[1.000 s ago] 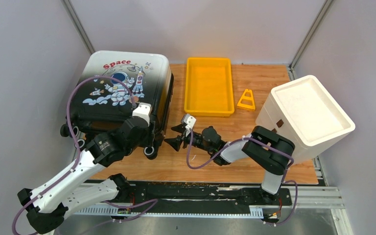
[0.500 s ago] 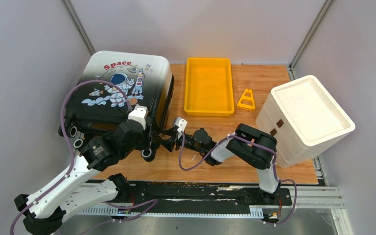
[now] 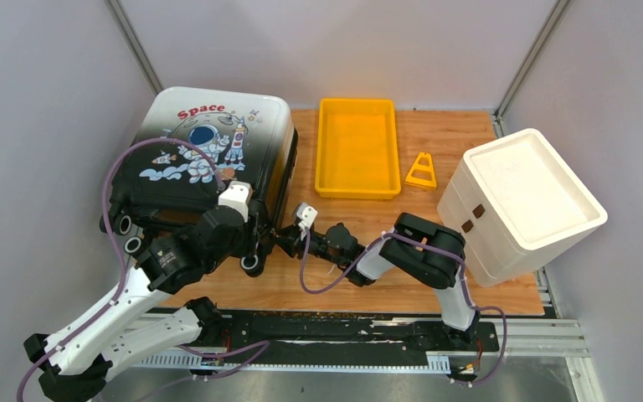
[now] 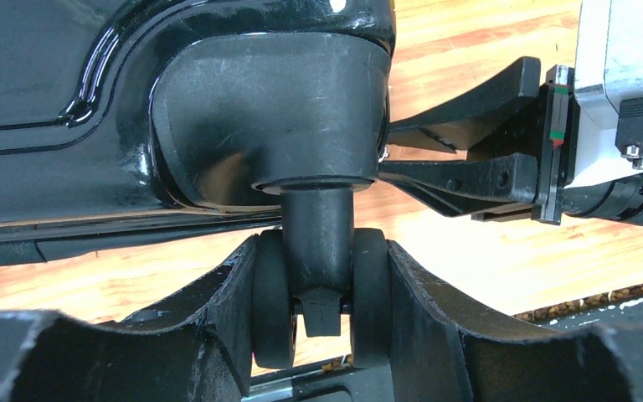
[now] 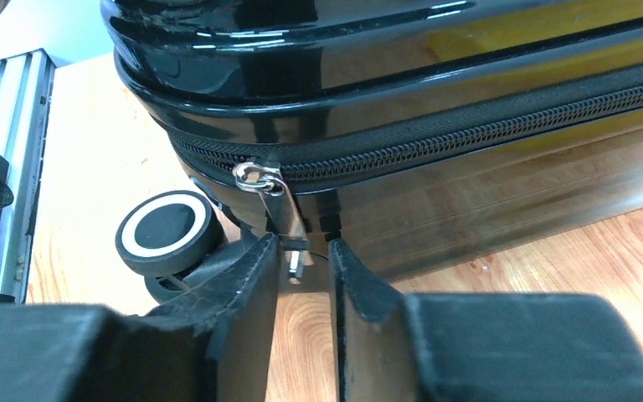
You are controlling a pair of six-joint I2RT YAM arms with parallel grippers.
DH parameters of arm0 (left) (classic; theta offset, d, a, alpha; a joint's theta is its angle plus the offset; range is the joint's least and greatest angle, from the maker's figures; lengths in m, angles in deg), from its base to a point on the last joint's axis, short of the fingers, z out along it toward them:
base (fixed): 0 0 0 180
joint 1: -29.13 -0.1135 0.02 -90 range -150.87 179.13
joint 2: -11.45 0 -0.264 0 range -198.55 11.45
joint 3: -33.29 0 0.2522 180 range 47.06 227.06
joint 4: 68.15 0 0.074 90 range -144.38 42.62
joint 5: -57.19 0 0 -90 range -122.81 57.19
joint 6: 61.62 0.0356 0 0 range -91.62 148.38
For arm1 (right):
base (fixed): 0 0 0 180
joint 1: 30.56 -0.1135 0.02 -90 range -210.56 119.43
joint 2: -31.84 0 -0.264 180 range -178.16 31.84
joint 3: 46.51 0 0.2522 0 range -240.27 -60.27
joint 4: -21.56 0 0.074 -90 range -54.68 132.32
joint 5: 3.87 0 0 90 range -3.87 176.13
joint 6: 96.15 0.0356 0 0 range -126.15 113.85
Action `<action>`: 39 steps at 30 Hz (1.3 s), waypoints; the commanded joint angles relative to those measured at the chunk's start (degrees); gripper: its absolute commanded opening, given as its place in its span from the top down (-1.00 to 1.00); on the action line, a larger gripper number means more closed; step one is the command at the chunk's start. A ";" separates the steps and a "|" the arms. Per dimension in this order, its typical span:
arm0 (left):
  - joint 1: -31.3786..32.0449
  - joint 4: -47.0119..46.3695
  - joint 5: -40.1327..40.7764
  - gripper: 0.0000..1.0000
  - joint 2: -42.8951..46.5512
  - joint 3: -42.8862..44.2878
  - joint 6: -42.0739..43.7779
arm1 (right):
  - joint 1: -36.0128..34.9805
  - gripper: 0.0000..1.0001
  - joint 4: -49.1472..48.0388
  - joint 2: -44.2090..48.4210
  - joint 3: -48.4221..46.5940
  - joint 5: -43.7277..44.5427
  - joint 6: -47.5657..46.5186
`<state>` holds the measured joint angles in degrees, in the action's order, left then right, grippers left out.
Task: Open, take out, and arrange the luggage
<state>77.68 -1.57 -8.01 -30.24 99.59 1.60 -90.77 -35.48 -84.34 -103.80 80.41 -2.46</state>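
Note:
The luggage [image 3: 209,142] lies flat at the left of the wooden table, astronaut side up, zipped closed. My left gripper [image 3: 254,244] is at its near right corner. In the left wrist view my left gripper [image 4: 322,289] is shut on the twin black wheel [image 4: 275,293], one finger against each half. My right gripper [image 3: 285,239] reaches in from the right. In the right wrist view its fingertips [image 5: 259,260] straddle the end of the silver zipper pull [image 5: 278,205], which hangs from the black zipper [image 5: 469,138]. A narrow gap remains between the jaws.
A yellow tray [image 3: 324,151] stands at the back centre with an orange triangular piece [image 3: 421,171] beside it. A white foam box [image 3: 523,201] fills the right side. Grey walls close in on the left, back and right. Another wheel [image 5: 166,230] sits left of the right fingers.
My right gripper moved left to the luggage's corner and narrowed its jaws around the zipper pull. The left gripper shifted slightly onto the wheel, then stayed still.

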 commanded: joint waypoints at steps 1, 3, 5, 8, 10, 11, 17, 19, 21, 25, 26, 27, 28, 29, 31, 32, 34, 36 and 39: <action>0.13 -3.66 -0.34 1.00 1.87 1.34 -0.29 | -1.31 0.55 -8.10 -0.22 -2.49 1.31 0.06; 0.14 -3.43 -0.02 1.00 2.14 1.39 -0.20 | -1.41 0.75 -10.21 0.12 -1.51 1.36 -0.28; 0.14 -3.09 0.14 1.00 2.22 1.43 -0.11 | -1.41 0.92 -11.94 0.75 -0.42 1.73 -0.53; 0.14 -3.05 0.09 1.00 2.14 1.41 -0.05 | -1.34 1.00 -13.31 1.59 0.95 1.78 -1.26; 0.14 -2.65 -0.33 1.00 1.69 1.66 -0.06 | -1.16 1.00 -13.60 2.45 2.34 2.80 -1.31; 0.14 -2.02 -0.29 1.00 1.41 1.77 -0.03 | -0.96 1.00 -13.44 3.16 2.99 3.54 -1.18; 0.14 -1.75 -0.86 1.00 1.46 1.58 0.80 | 4.02 1.00 -10.73 5.44 3.78 3.72 -0.39; 0.14 -1.71 -1.16 1.00 1.00 1.98 1.22 | 5.94 1.00 -7.52 6.35 2.36 2.88 -0.84; 0.14 -1.53 -1.75 1.00 0.25 2.62 1.29 | 7.70 1.00 -4.80 7.25 0.97 2.38 -1.33; 0.14 -1.16 -3.22 1.00 -0.30 2.57 0.56 | 11.75 1.00 1.69 7.84 -2.96 0.07 -1.25; 0.14 -1.24 -3.54 1.00 0.04 2.40 0.48 | 12.96 1.00 3.08 7.49 -4.17 -0.45 -1.49; 0.14 -1.51 -3.80 1.00 0.25 2.09 0.45 | 13.83 1.00 4.11 7.07 -5.34 -1.09 -1.75; 0.14 -1.63 -4.52 1.00 0.70 1.98 0.38 | 14.65 1.00 5.23 6.60 -6.44 -1.54 -2.01; 0.14 -1.77 -4.99 1.00 0.89 1.88 0.40 | 15.50 1.00 6.61 6.18 -7.77 -2.02 -2.24; 0.14 -1.72 -6.72 1.00 1.32 2.17 0.14 | 17.15 1.00 9.42 5.19 -11.05 -3.11 -2.63; 0.14 -1.48 -8.06 1.00 1.56 2.28 -0.18 | 17.97 1.00 10.55 4.44 -12.59 -3.47 -3.05; 0.14 -0.96 -9.77 1.00 1.98 2.50 -0.79 | 19.39 1.00 12.86 3.01 -15.73 -3.92 -3.29; 0.14 -0.01 -11.08 1.00 2.49 2.63 -1.48 | 20.81 1.00 15.09 1.56 -18.98 -4.29 -3.34; 0.14 1.80 -12.35 1.00 3.26 3.29 -2.42 | 22.75 1.00 19.17 -1.04 -24.66 -5.08 -3.39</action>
<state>76.92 -0.69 -10.02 -28.95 99.63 1.27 -70.46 -14.54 -84.32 -121.81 73.09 -4.78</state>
